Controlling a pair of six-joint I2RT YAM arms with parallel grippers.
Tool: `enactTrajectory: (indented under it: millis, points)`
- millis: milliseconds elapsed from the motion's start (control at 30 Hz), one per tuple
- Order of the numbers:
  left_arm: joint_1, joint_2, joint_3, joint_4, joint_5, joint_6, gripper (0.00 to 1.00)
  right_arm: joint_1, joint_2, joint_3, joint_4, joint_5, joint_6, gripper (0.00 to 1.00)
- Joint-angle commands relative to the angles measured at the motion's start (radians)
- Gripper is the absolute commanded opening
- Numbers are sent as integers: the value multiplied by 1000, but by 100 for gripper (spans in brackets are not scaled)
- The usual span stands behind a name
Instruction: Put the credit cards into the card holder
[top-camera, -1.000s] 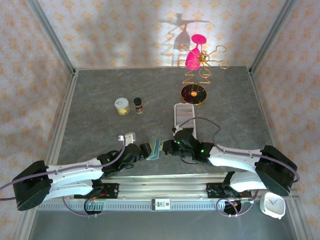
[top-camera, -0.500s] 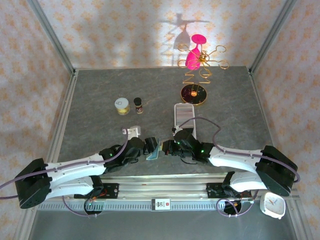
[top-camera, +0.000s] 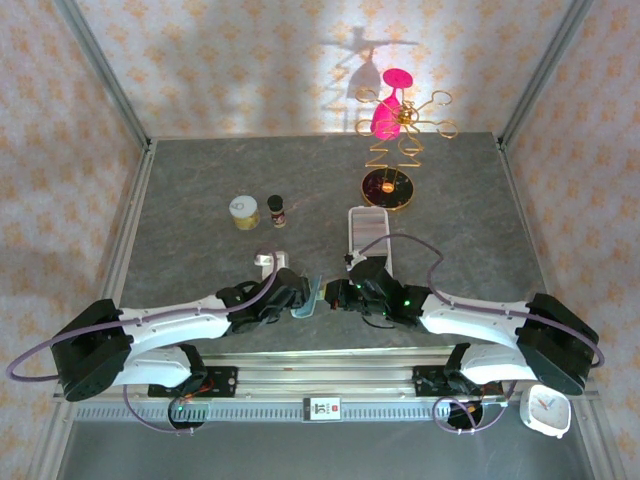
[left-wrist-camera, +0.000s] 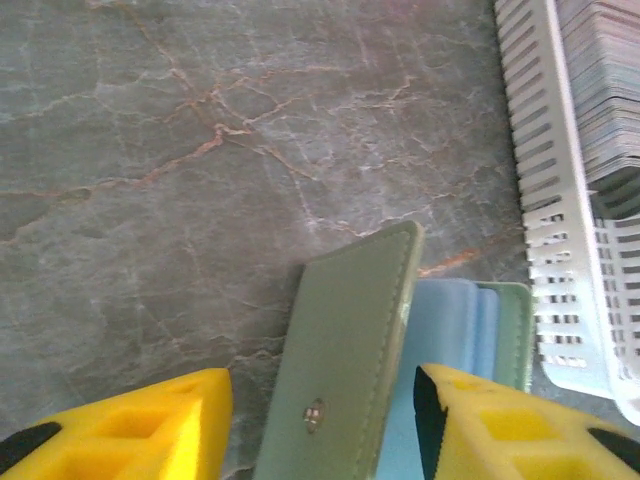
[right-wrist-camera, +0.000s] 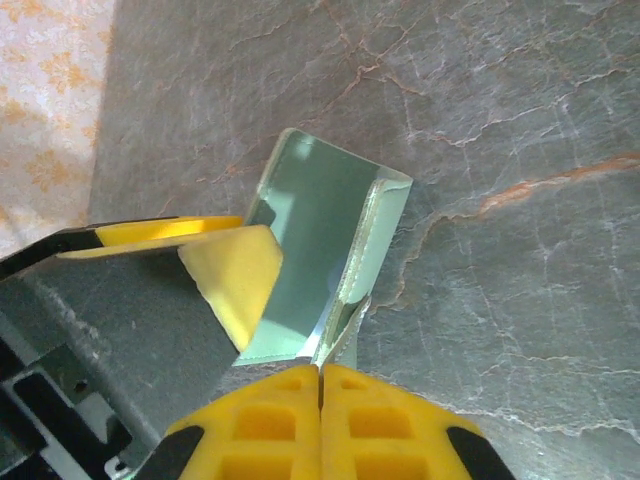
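Note:
The sage-green card holder (top-camera: 309, 297) stands open on its edge near the table's front, between both grippers. My right gripper (right-wrist-camera: 322, 372) is shut on one of its leaves, and the pale inside (right-wrist-camera: 318, 228) faces the left arm. My left gripper (left-wrist-camera: 322, 410) is open and straddles the other leaf (left-wrist-camera: 350, 340), the one with the snap stud; a gap shows on each side of that leaf. One of its yellow fingers (right-wrist-camera: 236, 280) shows inside the fold. The credit cards (left-wrist-camera: 605, 90) are a grey stack in the white perforated tray (top-camera: 368, 232).
At mid-left stand a white-lidded yellow jar (top-camera: 243, 211) and a small dark bottle (top-camera: 277, 210). A gold wire stand with a pink glass (top-camera: 390, 150) rises at the back right. A white clock (top-camera: 546, 410) lies off the table's front right. The tray wall (left-wrist-camera: 545, 200) is just right of the wallet.
My left arm has swung right until its fingers reached around the wallet's leaf, and its jaws have narrowed. The right gripper and the wallet have stayed in place.

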Motion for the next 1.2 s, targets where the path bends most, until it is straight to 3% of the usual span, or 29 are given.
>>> enactTrajectory:
  millis: [0,433,867,1033,1167]
  points:
    - [23,-10,-7,-49,-20,-17,49,4,-20,-10,-25,45,10,0]
    - [64,-69,-111,-57,-30,-81,37,3,37,32,-109,119,24,0]
    - [108,-182,-178,-161,-94,-133,64,4,59,61,-130,119,22,0]
    - [111,-256,-91,-228,-100,-86,64,5,49,61,-125,103,10,0]
    - [112,-321,-5,-253,-95,-32,55,5,44,61,-119,94,3,0]
